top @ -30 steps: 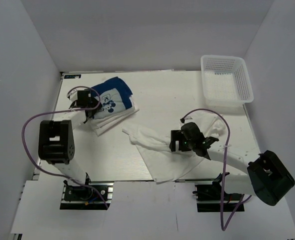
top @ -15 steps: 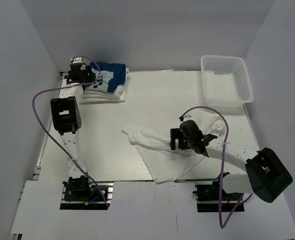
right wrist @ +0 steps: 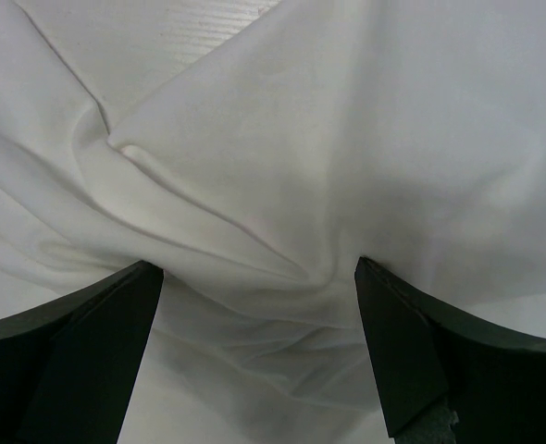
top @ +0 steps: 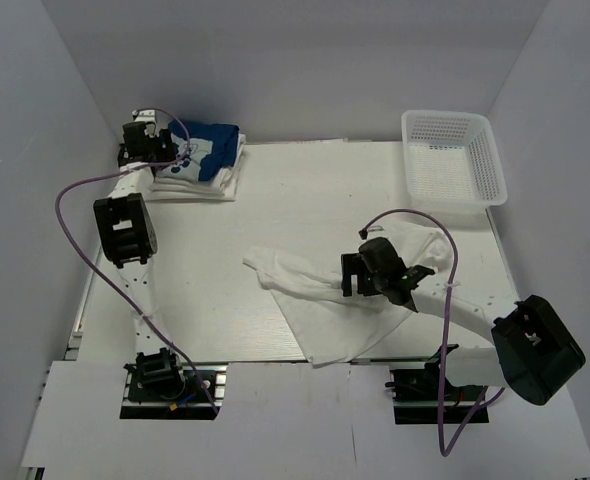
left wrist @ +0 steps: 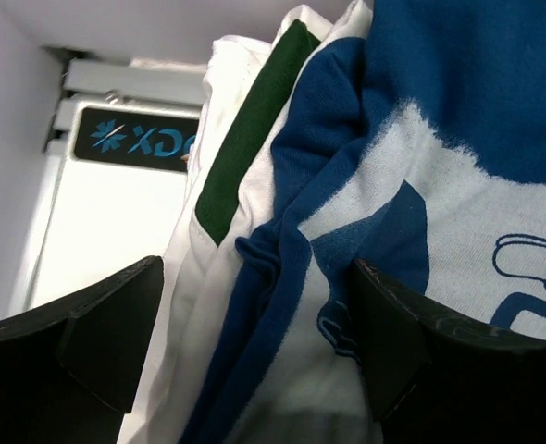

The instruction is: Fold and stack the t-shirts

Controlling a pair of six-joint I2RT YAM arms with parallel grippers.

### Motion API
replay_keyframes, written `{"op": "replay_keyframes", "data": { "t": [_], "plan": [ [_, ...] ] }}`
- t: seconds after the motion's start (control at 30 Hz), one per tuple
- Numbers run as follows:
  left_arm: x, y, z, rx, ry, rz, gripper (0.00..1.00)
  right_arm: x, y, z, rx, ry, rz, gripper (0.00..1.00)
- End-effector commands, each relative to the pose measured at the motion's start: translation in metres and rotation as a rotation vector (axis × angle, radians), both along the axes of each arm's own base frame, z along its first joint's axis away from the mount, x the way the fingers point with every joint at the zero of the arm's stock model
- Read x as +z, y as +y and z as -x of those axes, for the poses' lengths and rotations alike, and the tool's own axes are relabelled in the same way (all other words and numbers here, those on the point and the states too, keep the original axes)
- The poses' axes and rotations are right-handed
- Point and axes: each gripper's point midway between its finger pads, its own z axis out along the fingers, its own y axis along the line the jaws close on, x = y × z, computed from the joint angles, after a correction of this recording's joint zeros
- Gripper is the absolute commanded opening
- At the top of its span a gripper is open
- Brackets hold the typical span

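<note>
A folded stack of t-shirts sits at the table's far left corner, the blue t-shirt with a white print (top: 213,142) on top of white ones (top: 200,185). My left gripper (top: 160,158) straddles the stack's left edge. In the left wrist view its jaws (left wrist: 254,370) stand wide, with blue cloth (left wrist: 458,83) and white layers (left wrist: 213,277) filling the gap. A crumpled white t-shirt (top: 305,290) lies at centre right. My right gripper (top: 360,278) rests on it. In the right wrist view it is open (right wrist: 254,351), its jaws astride a bunched fold (right wrist: 254,185).
A white mesh basket (top: 491,160) stands at the far right corner. The left arm's purple cable (top: 75,190) loops along the left edge. A black label (left wrist: 134,139) marks the table's far edge beside the stack. Grey walls close in on three sides.
My left gripper has carried the shirt stack from the left middle of the table up into the far left corner, where it now lies squared up. The right gripper has barely moved.
</note>
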Motion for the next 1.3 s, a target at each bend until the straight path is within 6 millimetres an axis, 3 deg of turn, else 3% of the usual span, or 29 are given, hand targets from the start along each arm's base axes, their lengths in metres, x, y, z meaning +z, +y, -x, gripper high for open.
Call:
{"op": "replay_keyframes", "data": {
  "t": [0.0, 0.2, 0.3, 0.37, 0.4, 0.5, 0.53, 0.57, 0.67, 0.7, 0.8, 0.83, 0.93, 0.97, 1.0, 1.07, 1.1, 1.13, 1.17, 1.2, 1.23, 1.27],
  "plan": [
    [-0.045, 0.066, 0.06, 0.118, 0.228, -0.057, 0.9, 0.016, 0.004, -0.015, -0.008, -0.05, -0.001, 0.9],
    [-0.044, 0.092, 0.073, 0.163, 0.239, -0.05, 0.91, 0.016, 0.008, -0.015, 0.015, -0.048, -0.007, 0.9],
    [-0.022, 0.09, 0.061, 0.136, 0.183, -0.043, 0.93, 0.016, 0.014, -0.014, 0.041, -0.043, -0.022, 0.9],
    [0.001, 0.092, 0.05, 0.13, 0.125, -0.052, 1.0, 0.016, 0.019, -0.017, 0.054, -0.04, -0.035, 0.9],
    [0.023, 0.093, 0.043, 0.14, 0.092, -0.046, 1.0, 0.021, 0.023, -0.019, 0.062, -0.047, -0.041, 0.9],
    [0.053, 0.095, 0.04, 0.178, 0.051, -0.025, 1.0, 0.026, 0.027, -0.024, 0.069, -0.054, -0.048, 0.9],
    [0.063, 0.1, 0.042, 0.21, 0.038, -0.035, 1.0, 0.028, 0.03, -0.022, 0.074, -0.054, -0.059, 0.9],
    [0.087, 0.101, 0.046, 0.228, 0.002, -0.039, 1.0, 0.033, 0.031, -0.025, 0.077, -0.069, -0.071, 0.9],
    [0.116, 0.102, 0.058, 0.283, -0.049, -0.035, 1.0, 0.042, 0.032, -0.025, 0.077, -0.096, -0.095, 0.9],
    [0.136, 0.098, 0.066, 0.274, -0.074, -0.035, 1.0, 0.043, 0.032, -0.024, 0.079, -0.099, -0.099, 0.9],
    [0.174, 0.083, 0.072, 0.249, -0.132, -0.017, 1.0, 0.057, 0.032, -0.026, 0.086, -0.146, -0.124, 0.9],
    [0.192, 0.071, 0.077, 0.234, -0.156, 0.001, 1.0, 0.064, 0.031, -0.027, 0.085, -0.168, -0.131, 0.9],
    [0.219, 0.035, 0.082, 0.126, -0.207, 0.154, 1.0, 0.075, 0.03, -0.032, 0.067, -0.205, -0.144, 0.9],
    [0.244, 0.019, 0.09, 0.062, -0.247, 0.186, 1.0, 0.078, 0.026, -0.036, 0.017, -0.215, -0.145, 0.9],
    [0.249, -0.011, 0.091, -0.082, -0.267, 0.259, 1.0, 0.078, 0.023, -0.036, -0.005, -0.209, -0.135, 0.9],
    [0.273, -0.046, 0.102, -0.195, -0.323, 0.376, 1.0, 0.082, 0.011, -0.041, -0.076, -0.234, -0.112, 0.9],
    [0.287, -0.077, 0.116, -0.279, -0.339, 0.432, 1.0, 0.082, 0.008, -0.042, -0.13, -0.225, -0.131, 0.9],
    [0.299, -0.094, 0.121, -0.33, -0.363, 0.468, 1.0, 0.084, 0.002, -0.042, -0.159, -0.234, -0.123, 0.9],
    [0.306, -0.115, 0.13, -0.387, -0.364, 0.516, 1.0, 0.083, -0.007, -0.043, -0.204, -0.238, -0.112, 0.9],
    [0.294, -0.134, 0.139, -0.425, -0.325, 0.57, 1.0, 0.083, -0.011, -0.043, -0.241, -0.238, -0.119, 0.9],
    [0.319, -0.165, 0.156, -0.503, -0.381, 0.573, 1.0, 0.082, -0.02, -0.042, -0.284, -0.234, -0.105, 0.9],
    [0.289, -0.183, 0.167, -0.501, -0.321, 0.642, 1.0, 0.083, -0.029, -0.044, -0.323, -0.244, -0.095, 0.9]
  ]
}}
